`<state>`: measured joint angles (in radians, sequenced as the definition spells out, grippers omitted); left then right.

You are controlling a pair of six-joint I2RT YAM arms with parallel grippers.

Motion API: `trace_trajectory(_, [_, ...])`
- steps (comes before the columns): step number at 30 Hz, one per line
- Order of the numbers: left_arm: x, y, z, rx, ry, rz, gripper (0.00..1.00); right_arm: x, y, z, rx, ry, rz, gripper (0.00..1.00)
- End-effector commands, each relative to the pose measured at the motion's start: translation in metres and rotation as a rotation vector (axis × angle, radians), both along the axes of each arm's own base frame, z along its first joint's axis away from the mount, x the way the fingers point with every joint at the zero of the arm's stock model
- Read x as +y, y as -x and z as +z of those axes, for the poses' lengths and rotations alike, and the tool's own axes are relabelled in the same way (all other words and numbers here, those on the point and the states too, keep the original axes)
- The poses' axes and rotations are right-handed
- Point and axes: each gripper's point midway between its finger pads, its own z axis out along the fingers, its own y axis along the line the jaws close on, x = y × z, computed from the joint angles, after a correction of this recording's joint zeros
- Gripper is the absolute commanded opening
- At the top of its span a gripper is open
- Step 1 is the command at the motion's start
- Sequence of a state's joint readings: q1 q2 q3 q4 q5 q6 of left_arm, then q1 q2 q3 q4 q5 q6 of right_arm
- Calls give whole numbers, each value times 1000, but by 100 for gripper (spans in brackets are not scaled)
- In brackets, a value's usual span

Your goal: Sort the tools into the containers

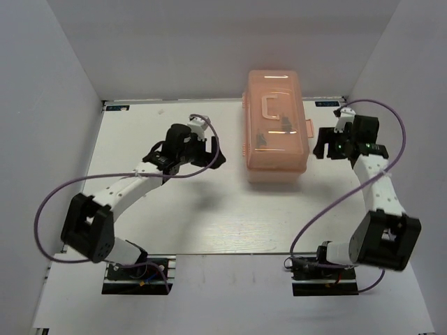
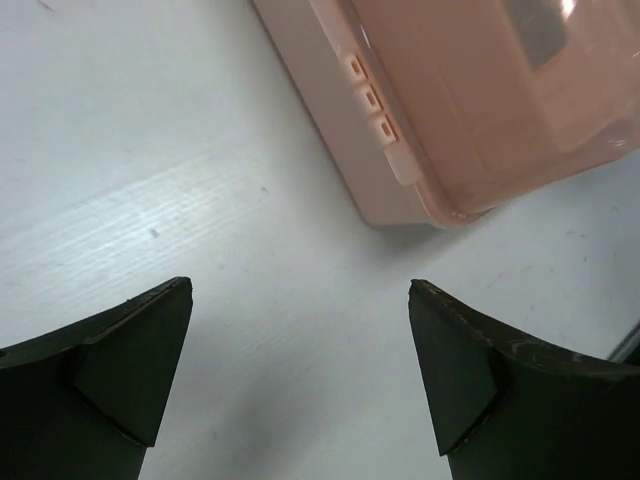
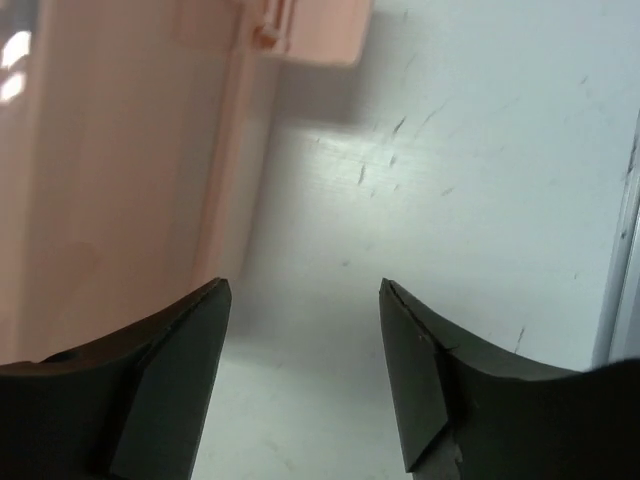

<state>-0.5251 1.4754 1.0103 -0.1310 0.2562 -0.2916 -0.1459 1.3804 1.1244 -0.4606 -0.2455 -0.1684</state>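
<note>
The salmon-pink translucent toolbox stands closed at the back middle of the table, with its handle lying flat on the lid. Dim dark shapes show through the lid; no tools lie loose on the table. My left gripper is open and empty just left of the toolbox, above bare table. In the left wrist view the box's hinged side lies ahead to the right. My right gripper is open and empty just right of the toolbox. In the right wrist view the box wall is on the left.
White walls close in the table on the left, back and right. A latch tab sticks out from the toolbox's right side. The table's edge runs close by on the right of my right gripper. Purple cables loop from both arms.
</note>
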Motion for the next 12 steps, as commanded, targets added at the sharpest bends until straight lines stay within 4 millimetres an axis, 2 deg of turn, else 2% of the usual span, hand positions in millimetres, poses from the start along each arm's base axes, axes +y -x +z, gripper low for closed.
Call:
trace_trajectory(1, [32, -2, 24, -94, -84, 105, 100, 8, 22, 12, -69, -14, 16, 90])
trace_trajectory(2, [39, -3, 28, -106, -97, 119, 100, 10, 30, 2, -59, -20, 7, 90])
trace_trajectory(3, [43, -1, 36, -121, -105, 123, 100, 11, 37, 11, -104, -41, -24, 90])
trace_trajectory(5, [44, -3, 48, -144, -108, 126, 100, 13, 46, 5, -95, -58, -42, 90])
trace_trajectory(6, [45, -3, 50, -151, -118, 119, 100, 14, 53, 15, -125, -63, -52, 90])
trace_trajectory(7, [46, -1, 49, -138, -126, 118, 100, 15, 60, 6, -107, -74, -60, 90])
trace_trajectory(9, [47, -2, 60, -170, -134, 106, 100, 22, 70, 10, -126, -97, -34, 90])
trace_trajectory(10, [50, 1, 64, -178, -135, 116, 100, 25, 76, -1, -105, -100, -23, 90])
trace_trajectory(12, [53, 2, 71, -213, -149, 101, 100, 31, 82, -5, -101, -121, -1, 90])
